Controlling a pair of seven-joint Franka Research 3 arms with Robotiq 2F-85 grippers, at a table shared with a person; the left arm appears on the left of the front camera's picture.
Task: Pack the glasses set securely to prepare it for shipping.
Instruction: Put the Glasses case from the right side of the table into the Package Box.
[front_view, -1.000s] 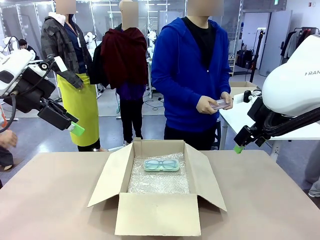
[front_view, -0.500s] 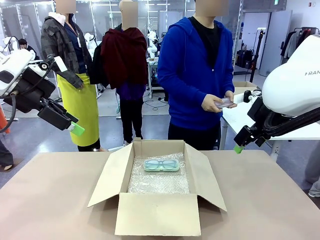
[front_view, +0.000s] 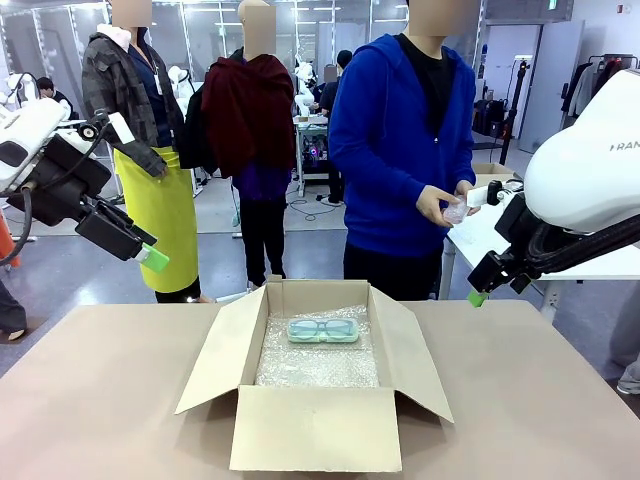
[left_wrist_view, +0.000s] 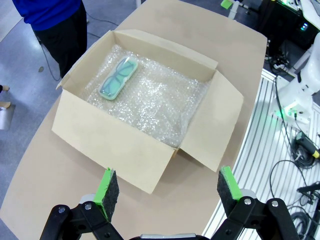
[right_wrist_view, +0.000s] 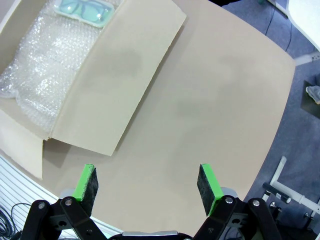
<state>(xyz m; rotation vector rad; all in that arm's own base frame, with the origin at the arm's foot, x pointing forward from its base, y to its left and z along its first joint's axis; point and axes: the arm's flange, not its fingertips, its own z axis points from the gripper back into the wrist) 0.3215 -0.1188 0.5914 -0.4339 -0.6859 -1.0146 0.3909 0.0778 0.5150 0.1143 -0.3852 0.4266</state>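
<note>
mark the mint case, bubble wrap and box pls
mint case (front_view: 323, 330), front view, middle of its lid.
bubble wrap (front_view: 315, 366), front view, bare stretch on the camera's side of the case.
box (front_view: 315, 428), front view, middle of the near outer wall.

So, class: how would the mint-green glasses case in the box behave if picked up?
Probably rigid: the mint-green case keeps its flat rounded shape on the bubble wrap. Likely light, being thin. Its glossy translucent shell may slip.
</note>
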